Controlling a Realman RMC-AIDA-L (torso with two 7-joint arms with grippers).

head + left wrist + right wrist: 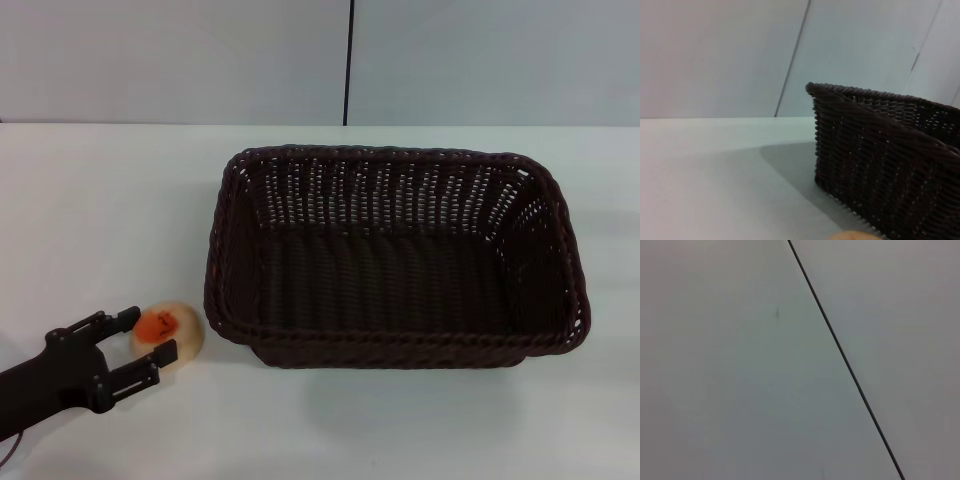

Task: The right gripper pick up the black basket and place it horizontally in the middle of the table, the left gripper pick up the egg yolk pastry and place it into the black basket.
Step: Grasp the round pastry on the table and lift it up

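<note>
The black basket (395, 258) lies flat and lengthwise in the middle of the white table (100, 200), its inside bare. Just off its near left corner rests the egg yolk pastry (168, 331), cream with an orange top. My left gripper (149, 337) comes in from the lower left, open, with one finger on each side of the pastry. In the left wrist view the basket wall (880, 165) fills the right side and a sliver of the pastry (852, 235) shows at the bottom edge. The right gripper is out of view.
A pale wall with a dark vertical seam (349, 60) runs behind the table. The right wrist view shows only that wall and its seam (840, 350). Bare tabletop lies left of the basket and along the front edge.
</note>
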